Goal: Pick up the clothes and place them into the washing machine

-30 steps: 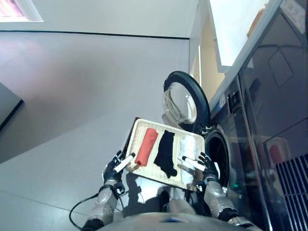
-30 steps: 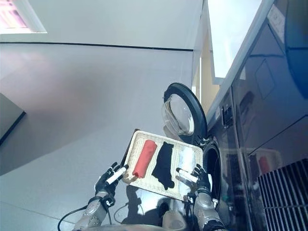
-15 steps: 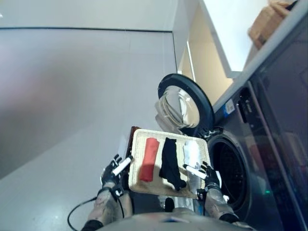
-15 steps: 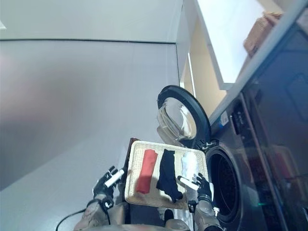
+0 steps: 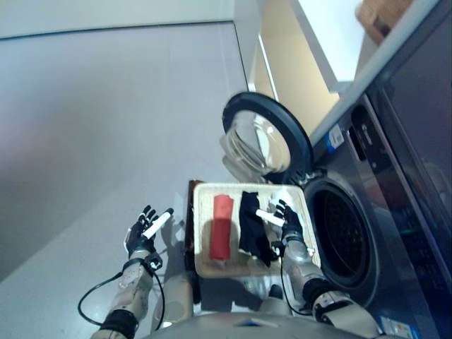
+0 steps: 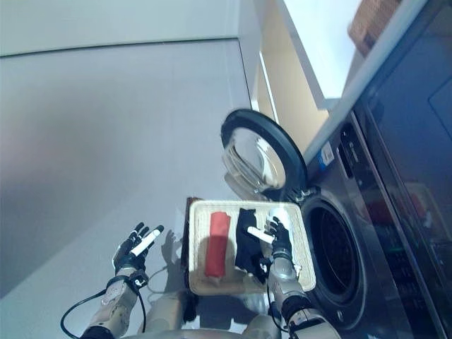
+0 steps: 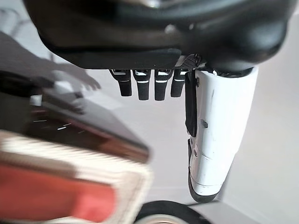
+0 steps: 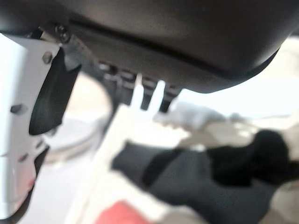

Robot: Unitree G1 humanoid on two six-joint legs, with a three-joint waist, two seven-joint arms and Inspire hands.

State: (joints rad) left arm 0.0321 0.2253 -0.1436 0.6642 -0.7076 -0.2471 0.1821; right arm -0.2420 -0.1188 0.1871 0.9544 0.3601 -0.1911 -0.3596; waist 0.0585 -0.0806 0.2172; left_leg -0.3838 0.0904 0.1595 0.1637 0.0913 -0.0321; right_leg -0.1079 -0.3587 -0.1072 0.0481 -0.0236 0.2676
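Beside the washer's mouth: a shallow cream woven tray [image 5: 203, 212] sits on a dark brown stand [image 5: 188, 240], its far right corner just next to the round opening
Washing machine: dark front-loading washing machine [image 5: 381, 205], drum opening [image 5: 340, 236] uncovered, round glass door with black rim [image 5: 265, 138] swung out above the tray's far edge
Clothes: rolled red cloth [image 5: 220, 227] lies along the tray's left part; black crumpled garment [image 5: 248, 226] lies in the middle; a white cloth [image 8: 196, 114] lies towards the tray's right edge, mostly hidden in the eye views by the right hand
Right hand: dark right hand with white thumb cover [image 5: 286, 220] hangs over the tray's right part, above the black garment and the white cloth; fingers straight and spread, holding nothing
Left hand: dark left hand with white thumb cover [image 5: 143, 229] is held out over the grey floor [image 5: 106, 127], well apart from the tray's left edge; fingers straight and spread, empty
Open room: wide bare floor to the left of the stand; the drum opening faces the tray's right edge with nothing between them
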